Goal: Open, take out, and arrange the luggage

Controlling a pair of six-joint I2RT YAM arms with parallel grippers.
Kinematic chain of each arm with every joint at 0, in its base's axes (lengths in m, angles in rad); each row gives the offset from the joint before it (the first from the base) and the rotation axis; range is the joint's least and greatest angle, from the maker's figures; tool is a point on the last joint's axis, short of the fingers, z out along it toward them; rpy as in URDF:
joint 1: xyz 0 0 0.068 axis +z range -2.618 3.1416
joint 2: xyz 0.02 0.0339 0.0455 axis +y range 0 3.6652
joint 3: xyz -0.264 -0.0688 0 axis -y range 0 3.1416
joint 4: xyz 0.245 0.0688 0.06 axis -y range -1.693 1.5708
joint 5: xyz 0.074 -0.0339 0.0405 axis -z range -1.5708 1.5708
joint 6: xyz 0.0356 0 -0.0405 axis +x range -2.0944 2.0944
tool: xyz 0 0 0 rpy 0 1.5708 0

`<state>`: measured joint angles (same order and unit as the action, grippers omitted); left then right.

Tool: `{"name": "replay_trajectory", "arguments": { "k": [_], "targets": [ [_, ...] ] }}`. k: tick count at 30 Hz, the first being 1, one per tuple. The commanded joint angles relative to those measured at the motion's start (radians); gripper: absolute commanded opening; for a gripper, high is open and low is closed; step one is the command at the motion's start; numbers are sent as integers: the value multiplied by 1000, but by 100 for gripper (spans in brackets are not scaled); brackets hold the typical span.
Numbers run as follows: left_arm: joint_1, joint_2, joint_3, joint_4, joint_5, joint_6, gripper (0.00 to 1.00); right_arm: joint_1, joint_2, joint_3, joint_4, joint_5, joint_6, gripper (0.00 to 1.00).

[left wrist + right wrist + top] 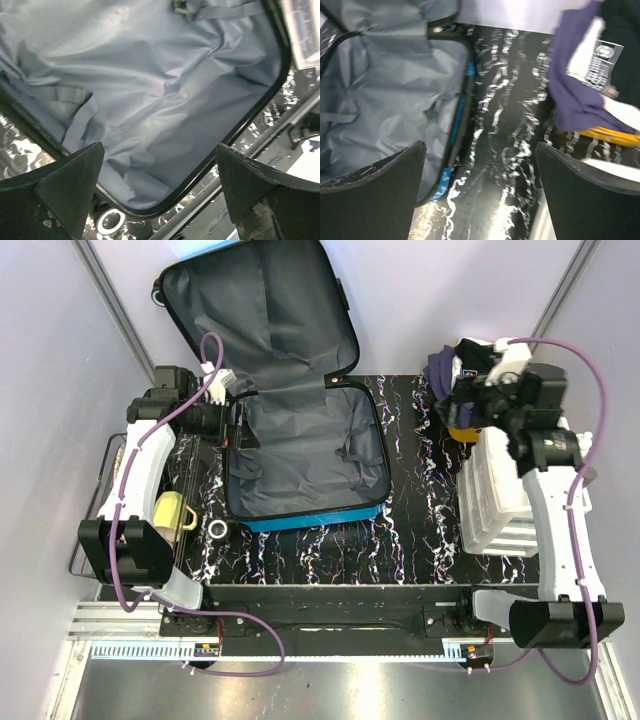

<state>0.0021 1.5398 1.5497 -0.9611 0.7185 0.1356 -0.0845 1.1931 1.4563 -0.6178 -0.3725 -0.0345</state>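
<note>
Showed a black, white-veined marble-pattern table (420, 540) at centre frame. Was enclosed at left, right and top by pale lilac walls (45, 370), with grey metal struts (112, 302) slanting across both upper corners. Ended below at an aluminium rail (120, 620) above a dull grey floor (330, 690). Lit evenly, with glare streaking the tabletop.

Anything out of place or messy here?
Purple cloth is heaped over a folded yellow-orange garment at right rear, spilling past its edge. The open bright-blue hard-shell suitcase sits slightly skewed to the table edge.
</note>
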Motion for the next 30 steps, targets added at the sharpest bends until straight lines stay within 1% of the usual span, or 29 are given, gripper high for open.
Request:
{"name": "replay_trajectory", "arguments": {
  "k": [1,2,4,6,7,8,9,12,14,19,27,30],
  "targets": [
    [-4,-79,23,-11,-180,84,99,179,37,-8,159,122,-2,100],
    [-4,-89,12,-4,-203,85,99,234,40,-42,177,133,-1,100],
    [-5,-101,-8,12,-269,79,99,273,37,-88,231,159,-2,100],
    [-31,-138,-66,54,-333,78,99,323,23,-174,262,181,-19,100],
    [-46,-151,-94,76,-364,81,99,337,5,-204,285,201,-33,100],
    [-88,-168,-149,114,-396,85,99,348,-6,-259,296,208,-36,99],
    [-112,-203,-178,136,-465,85,99,360,-16,-284,303,211,-36,100],
    [-177,-254,-270,189,-527,81,99,361,-62,-359,317,219,-30,100],
    [-198,-274,-315,217,-531,59,99,361,-102,-396,316,231,-42,100],
    [-224,-305,-365,251,-544,12,99,361,-182,-450,297,259,-70,100],
    [-231,-325,-378,260,-565,-14,99,347,-243,-517,296,268,-73,100],
    [-231,-349,-381,259,-557,-24,99,327,-270,-539,244,354,-45,100]
  ]
}}
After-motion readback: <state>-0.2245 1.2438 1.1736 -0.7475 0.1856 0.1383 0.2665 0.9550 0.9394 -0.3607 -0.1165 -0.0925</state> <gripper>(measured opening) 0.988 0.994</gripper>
